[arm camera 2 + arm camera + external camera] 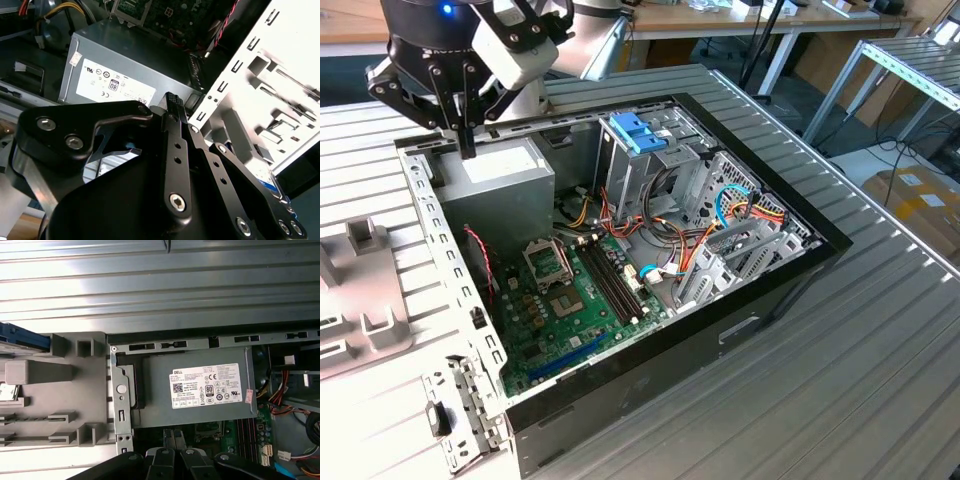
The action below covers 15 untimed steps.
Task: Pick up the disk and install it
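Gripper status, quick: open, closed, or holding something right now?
Gripper: closed, fingers together with nothing between them, just above the power supply.

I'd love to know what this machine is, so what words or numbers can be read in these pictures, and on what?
On the grey metal box, a white sticker: rows of fine print and round marks, too small to quote reliably.
On the green circuit board: tiny markings, unreadable.
I can make out no other writing.
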Each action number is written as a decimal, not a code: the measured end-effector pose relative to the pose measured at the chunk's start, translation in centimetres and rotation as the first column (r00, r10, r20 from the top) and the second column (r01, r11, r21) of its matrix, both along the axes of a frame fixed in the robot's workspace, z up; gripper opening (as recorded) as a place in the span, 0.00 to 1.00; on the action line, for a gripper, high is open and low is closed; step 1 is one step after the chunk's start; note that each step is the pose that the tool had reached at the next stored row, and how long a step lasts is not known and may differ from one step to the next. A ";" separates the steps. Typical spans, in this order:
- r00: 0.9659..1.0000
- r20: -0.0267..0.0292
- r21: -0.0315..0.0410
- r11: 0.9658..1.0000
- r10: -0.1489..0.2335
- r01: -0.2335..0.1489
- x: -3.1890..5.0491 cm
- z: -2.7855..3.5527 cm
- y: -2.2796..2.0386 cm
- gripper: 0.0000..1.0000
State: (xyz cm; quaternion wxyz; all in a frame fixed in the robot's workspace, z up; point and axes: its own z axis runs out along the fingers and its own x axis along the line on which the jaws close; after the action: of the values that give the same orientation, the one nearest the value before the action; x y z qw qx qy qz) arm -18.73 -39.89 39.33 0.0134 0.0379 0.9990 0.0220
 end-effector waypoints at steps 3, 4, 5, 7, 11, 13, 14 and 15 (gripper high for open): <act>1.000 0.000 0.000 1.000 0.000 0.000 -0.12 0.00 0.00 0.11; 1.000 0.000 0.000 1.000 0.000 0.000 -0.16 0.00 0.00 0.11; 1.000 0.000 0.000 1.000 0.000 0.000 -0.20 0.00 0.00 0.11; 1.000 0.000 0.000 1.000 0.000 0.000 -0.28 0.00 0.00 0.11; 1.000 0.000 0.000 1.000 0.000 0.000 -0.52 0.00 0.00 0.11; 1.000 0.000 0.000 1.000 0.000 0.000 -0.61 0.00 0.00 0.11; 1.000 0.000 0.000 1.000 0.000 0.000 -0.66 0.00 0.00 0.11; 1.000 0.000 0.000 1.000 0.000 0.000 -0.70 0.00 0.00 0.11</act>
State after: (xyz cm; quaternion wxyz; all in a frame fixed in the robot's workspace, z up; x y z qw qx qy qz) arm -19.43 -39.89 39.33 0.0134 0.0379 0.9990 0.0220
